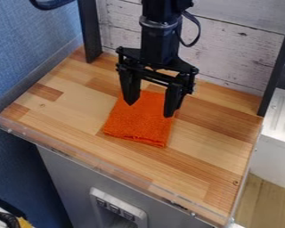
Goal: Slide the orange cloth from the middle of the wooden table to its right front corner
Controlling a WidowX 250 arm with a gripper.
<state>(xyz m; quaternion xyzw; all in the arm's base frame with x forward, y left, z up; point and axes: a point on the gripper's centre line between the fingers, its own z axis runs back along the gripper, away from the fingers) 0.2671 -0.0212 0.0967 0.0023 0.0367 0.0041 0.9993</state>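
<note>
The black gripper (149, 110) hangs from the top of the view over the back part of a folded orange cloth (138, 123). Its two fingers stand wide apart, open, with nothing held between them. The cloth lies flat, roughly square, near the middle of the wooden surface (73, 116), and its back edge is partly hidden behind the gripper. Whether the fingertips touch the cloth or hang above it, I cannot tell.
A clear low rim (100, 167) runs along the front edge. Black posts (89, 31) stand at the back left and right, with a whitewashed plank wall (234, 49) behind. A blue wall is at the left, a white ribbed unit (280, 113) at the right.
</note>
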